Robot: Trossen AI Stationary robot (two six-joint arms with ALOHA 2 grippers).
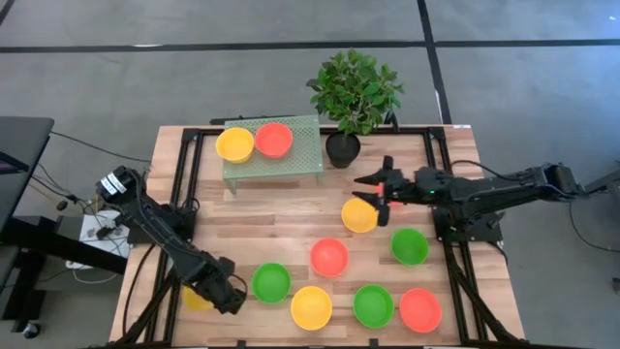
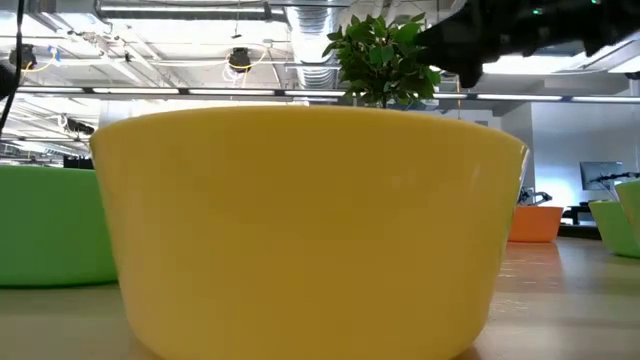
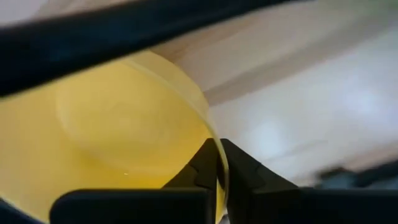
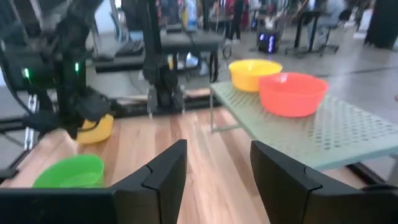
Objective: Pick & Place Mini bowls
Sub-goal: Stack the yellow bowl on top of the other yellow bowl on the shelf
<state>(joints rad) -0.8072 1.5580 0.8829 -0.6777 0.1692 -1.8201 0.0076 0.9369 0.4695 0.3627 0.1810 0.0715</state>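
The left gripper (image 3: 217, 171) is pinching the rim of a small glossy yellow plastic bowl (image 1: 197, 299) at the wooden table's (image 1: 291, 218) near-left edge — the right gripper (image 4: 214, 168) is hovering open, empty, beside another yellow bowl (image 1: 357, 215).

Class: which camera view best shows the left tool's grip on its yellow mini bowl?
The left wrist view: the left tool pinches the rim of the yellow mini bowl, one finger on each side. The high view shows only a yellow sliver beside the arm; the right wrist view shows it distantly; the low view doesn't show it.
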